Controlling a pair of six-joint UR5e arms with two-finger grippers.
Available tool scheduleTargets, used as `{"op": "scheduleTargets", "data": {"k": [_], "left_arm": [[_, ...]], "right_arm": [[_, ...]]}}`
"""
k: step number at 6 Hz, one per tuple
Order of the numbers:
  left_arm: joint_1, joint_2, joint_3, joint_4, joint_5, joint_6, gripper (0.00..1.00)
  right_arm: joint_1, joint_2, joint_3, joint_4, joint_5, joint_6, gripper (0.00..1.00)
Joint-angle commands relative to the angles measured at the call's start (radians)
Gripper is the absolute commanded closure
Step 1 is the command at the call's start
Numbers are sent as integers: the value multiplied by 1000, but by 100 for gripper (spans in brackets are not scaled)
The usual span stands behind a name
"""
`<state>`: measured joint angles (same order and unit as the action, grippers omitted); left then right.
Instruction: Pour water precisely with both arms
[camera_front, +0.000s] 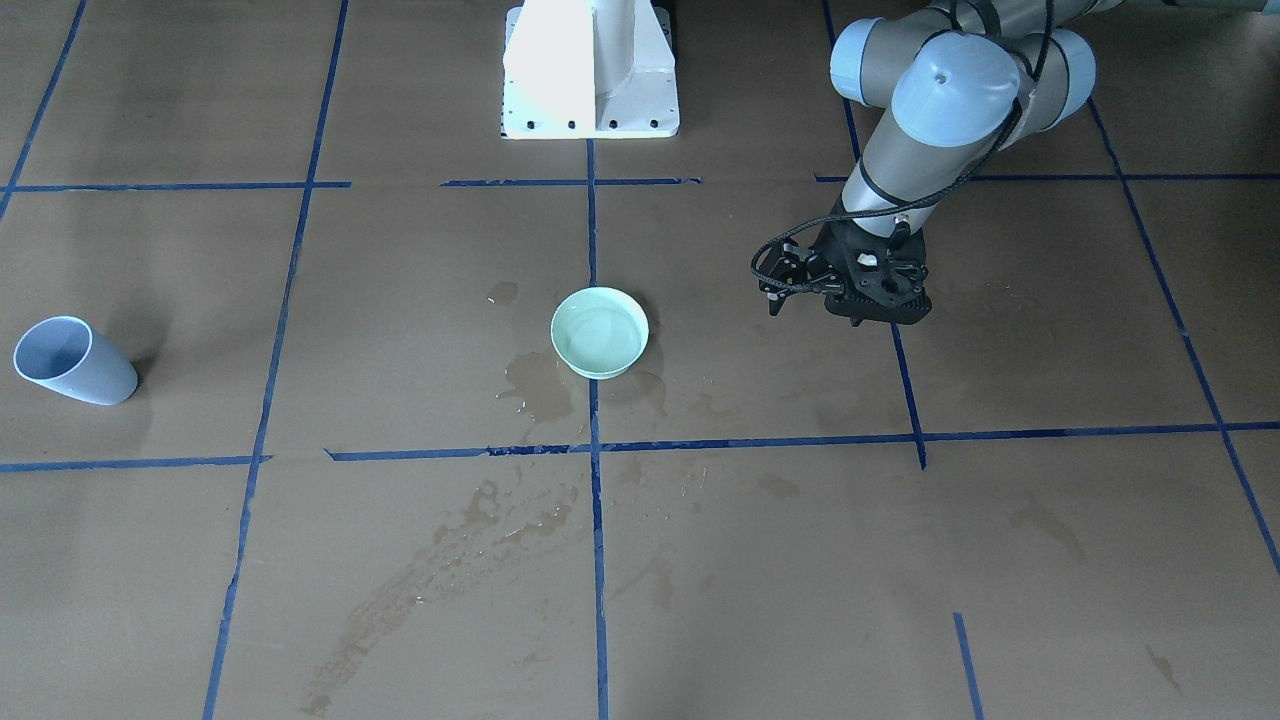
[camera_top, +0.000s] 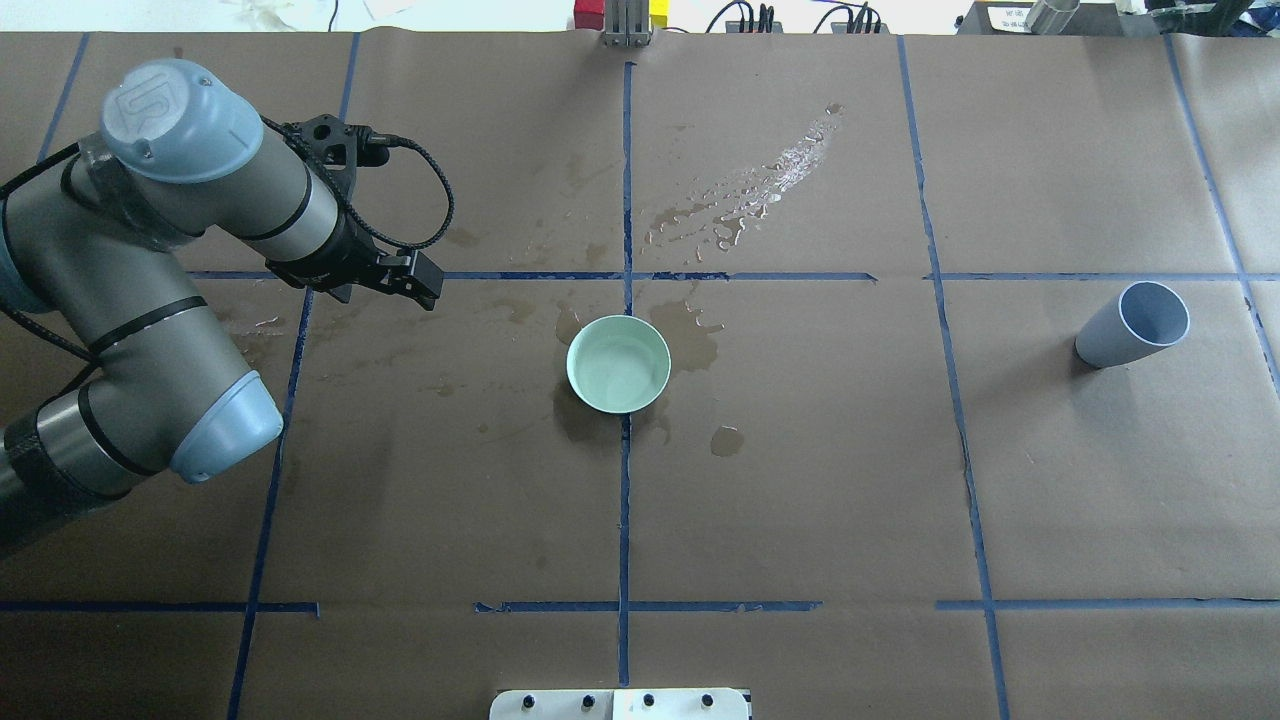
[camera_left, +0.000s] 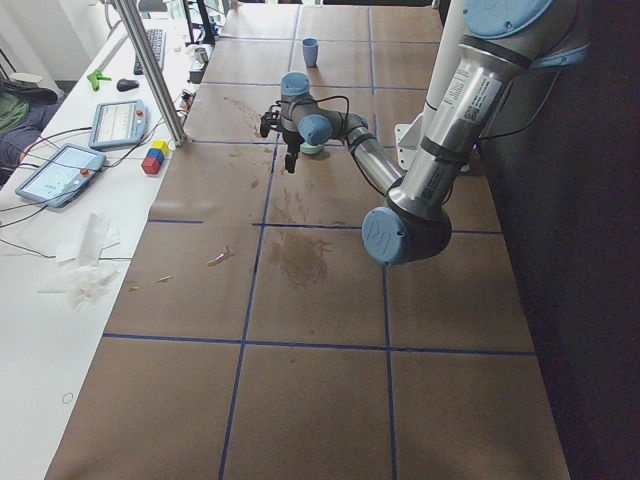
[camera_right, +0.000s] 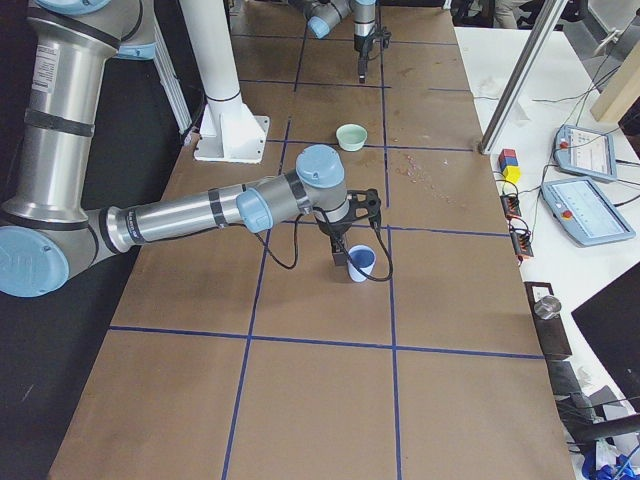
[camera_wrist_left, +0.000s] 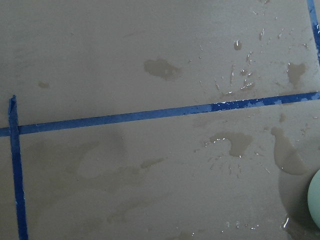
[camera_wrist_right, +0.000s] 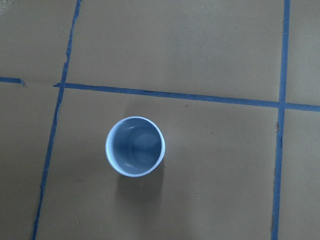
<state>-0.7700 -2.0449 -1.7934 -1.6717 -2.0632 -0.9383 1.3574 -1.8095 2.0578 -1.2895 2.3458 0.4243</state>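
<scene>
A mint-green bowl (camera_top: 618, 363) stands at the table's middle, with a glossy sheen of water (camera_front: 600, 332) inside. My left gripper (camera_top: 418, 285) hovers to its left, apart from it, fingers wide open and empty; it also shows in the front view (camera_front: 778, 290). A blue-grey cup (camera_top: 1130, 325) stands far right, also seen from straight above in the right wrist view (camera_wrist_right: 135, 146). My right gripper (camera_right: 345, 258) shows only in the exterior right view, just over the cup; it is wide open. The bowl's rim (camera_wrist_left: 316, 205) edges into the left wrist view.
Spilled water lies in puddles around the bowl (camera_top: 690, 335) and in a long streak of droplets beyond it (camera_top: 760, 185). Blue tape lines (camera_top: 626, 450) grid the brown paper. The white pedestal base (camera_front: 592, 70) stands at the robot's side.
</scene>
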Motion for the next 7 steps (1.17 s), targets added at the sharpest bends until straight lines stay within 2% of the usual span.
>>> {"op": "scheduleTargets", "data": {"k": [1,2,3,4,5,7], "left_arm": [[0,0,0,0,0,-4,0],[0,0,0,0,0,-8,0],[0,0,0,0,0,-8,0],[2,0,0,0,0,-13,0],[3,0,2,-2,0,-20,0],[5,0,2,-5,0,-31,0]], "right_arm": [[-140,-72,2,260,-151,188,0],[-215,-133,-8,406,-242,267,0],[-277,-160,-69,561,-305,325,0],[-347,-163,-185,754,-401,384,0],[-418,-163,-236,824,-498,407,0],[-574,-163,-240,848,-676,505,0]]}}
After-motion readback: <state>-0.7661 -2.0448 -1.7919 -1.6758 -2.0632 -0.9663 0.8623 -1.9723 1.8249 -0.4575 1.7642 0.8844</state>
